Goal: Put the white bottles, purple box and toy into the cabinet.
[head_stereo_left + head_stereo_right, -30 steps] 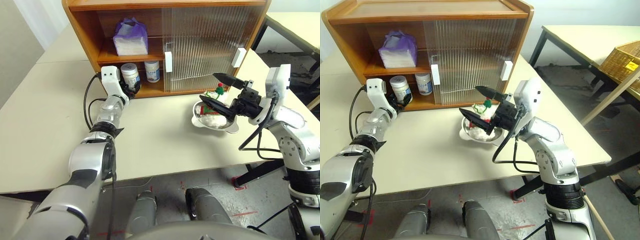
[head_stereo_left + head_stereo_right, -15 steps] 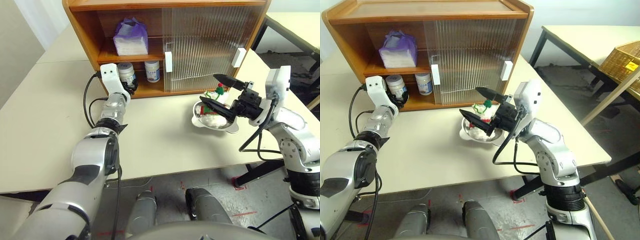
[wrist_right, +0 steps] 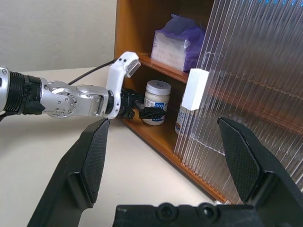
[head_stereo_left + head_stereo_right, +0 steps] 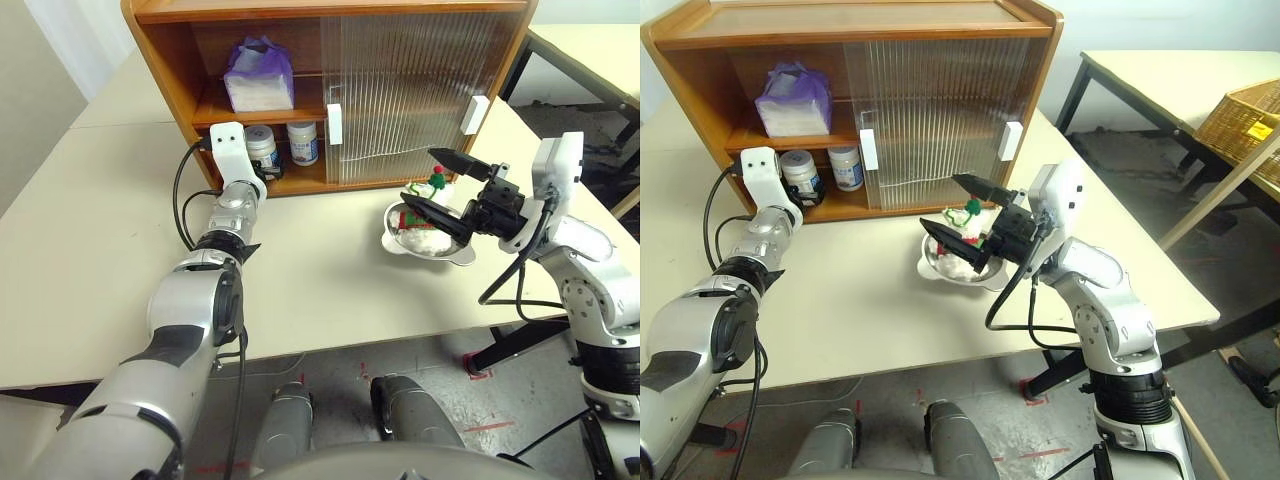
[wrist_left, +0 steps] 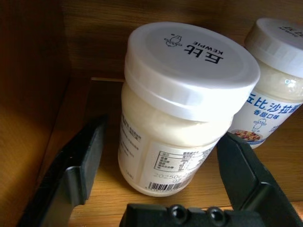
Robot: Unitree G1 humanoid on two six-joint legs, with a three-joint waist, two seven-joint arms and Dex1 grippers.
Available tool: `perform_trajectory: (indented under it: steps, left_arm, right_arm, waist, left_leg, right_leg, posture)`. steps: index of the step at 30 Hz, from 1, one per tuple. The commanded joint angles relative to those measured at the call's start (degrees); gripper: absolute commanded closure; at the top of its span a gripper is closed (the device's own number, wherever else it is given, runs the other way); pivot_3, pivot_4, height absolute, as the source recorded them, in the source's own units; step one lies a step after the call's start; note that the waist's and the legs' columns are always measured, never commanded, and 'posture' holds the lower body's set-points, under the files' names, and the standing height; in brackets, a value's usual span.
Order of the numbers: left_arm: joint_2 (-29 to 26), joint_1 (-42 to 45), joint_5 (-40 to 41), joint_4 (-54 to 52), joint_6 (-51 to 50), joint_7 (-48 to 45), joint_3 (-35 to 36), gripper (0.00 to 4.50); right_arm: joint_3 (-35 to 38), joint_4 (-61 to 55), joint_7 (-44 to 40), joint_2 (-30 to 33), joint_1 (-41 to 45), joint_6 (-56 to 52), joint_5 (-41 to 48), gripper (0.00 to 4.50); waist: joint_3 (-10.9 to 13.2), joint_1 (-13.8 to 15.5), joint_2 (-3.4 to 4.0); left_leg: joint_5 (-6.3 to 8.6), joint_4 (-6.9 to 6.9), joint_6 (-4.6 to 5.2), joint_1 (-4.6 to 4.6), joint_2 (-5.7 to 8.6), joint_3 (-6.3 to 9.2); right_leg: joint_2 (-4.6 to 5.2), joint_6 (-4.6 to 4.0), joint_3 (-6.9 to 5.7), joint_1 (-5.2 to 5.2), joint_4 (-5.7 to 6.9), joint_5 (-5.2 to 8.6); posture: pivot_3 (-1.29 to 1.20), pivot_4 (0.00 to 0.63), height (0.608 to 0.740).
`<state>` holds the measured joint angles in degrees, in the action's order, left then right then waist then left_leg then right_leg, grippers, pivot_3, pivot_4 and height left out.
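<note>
Cabinet (image 4: 170, 60) left bay open: purple box (image 4: 260, 75) on upper shelf, both white bottles (image 5: 184, 113) on lower shelf. Left gripper (image 5: 161, 179) spread wide around the nearer bottle, fingers (image 5: 83, 161) clear of it. Right gripper (image 4: 440, 180) open, empty, over the steel bowl (image 4: 462, 254) holding the toy (image 4: 437, 182).

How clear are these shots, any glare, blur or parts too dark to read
Left wrist view: the near white bottle is sharp, its lid print readable; the cabinet wall beside it is dim. Right wrist view: the ribbed door blurs whatever is behind it. Eye views: evenly lit, no strong glare; the toy is small and partly hidden by the right gripper.
</note>
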<state>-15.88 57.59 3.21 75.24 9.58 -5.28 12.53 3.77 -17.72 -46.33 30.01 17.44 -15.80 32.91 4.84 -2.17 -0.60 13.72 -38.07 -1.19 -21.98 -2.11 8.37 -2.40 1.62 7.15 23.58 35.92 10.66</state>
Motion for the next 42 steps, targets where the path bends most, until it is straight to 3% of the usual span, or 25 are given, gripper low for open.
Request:
perform_trajectory:
  steps: [1,26,32,42]
  left_arm:
    - [-0.19,0.13,-1.06,0.74,-0.49,0.54,-0.2,0.02]
    - [0.86,-5.67,-1.02,-3.74,4.84,-2.17,-0.29,0.02]
    - [2.13,-9.49,-0.87,-8.83,6.59,-2.16,-1.19,0.02]
    - [4.27,-19.84,1.09,-28.6,0.82,-8.81,-3.68,0.02]
  right_arm:
    - [0.51,-0.7,0.04,0.28,-0.08,-0.4,0.02,0.0]
    - [-0.5,1.55,-2.02,-0.5,1.53,0.17,-0.22,0.0]
    - [-0.53,1.77,-2.4,-0.75,1.68,0.18,-0.33,0.0]
    - [-0.61,1.83,-2.66,-0.94,1.59,0.2,-0.36,0.0]
  waist:
    - [0.0,0.0,0.0]
    - [0.0,0.42,0.0]
    - [0.0,0.55,0.0]
    - [0.0,0.66,0.0]
  left_leg:
    - [0.0,0.0,0.0,0.03,0.0,0.0]
    - [0.0,0.0,0.0,0.11,0.0,0.0]
    - [0.0,0.0,0.0,0.13,0.02,-0.01]
    - [0.0,-0.02,0.0,0.13,0.05,-0.01]
  right_leg:
    - [0.0,0.0,0.0,-0.04,0.0,0.0]
    - [-0.01,0.0,-0.01,-0.12,0.02,0.0]
    - [-0.01,0.0,-0.01,-0.14,0.02,0.0]
    - [-0.01,0.0,-0.01,-0.18,0.04,0.0]
  posture:
    - [-0.11,0.07,0.74]
    - [-0.06,0.071,0.74]
    - [-0.05,0.073,0.74]
    - [-0.05,0.074,0.74]
